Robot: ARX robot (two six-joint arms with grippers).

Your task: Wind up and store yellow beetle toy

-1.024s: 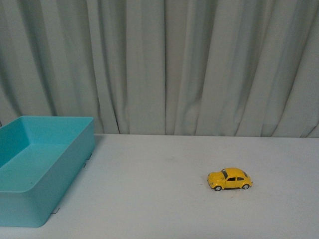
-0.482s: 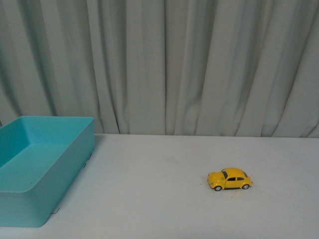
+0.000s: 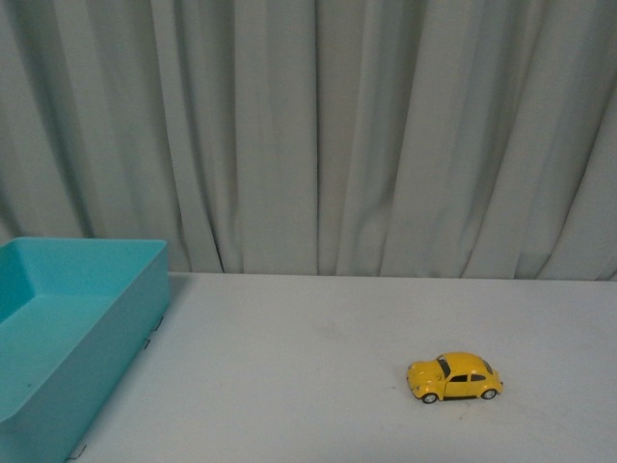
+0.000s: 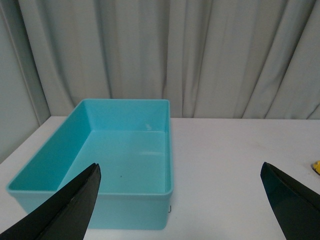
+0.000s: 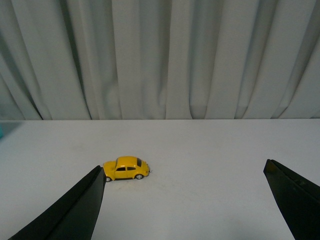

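The yellow beetle toy stands on its wheels on the white table, right of centre, nose to the left; it also shows in the right wrist view. My right gripper is open, well short of the toy, which sits close to one fingertip. My left gripper is open and empty, facing the teal bin; a sliver of the toy peeks in at that view's edge. Neither arm shows in the front view.
The open teal bin is empty and sits at the table's left side. A pale pleated curtain hangs behind the table's far edge. Bare white tabletop lies between bin and toy.
The front view has shifted: the toy, bin and table edge all sit lower in the picture, and the bin further left. The toy itself keeps its place on the table.
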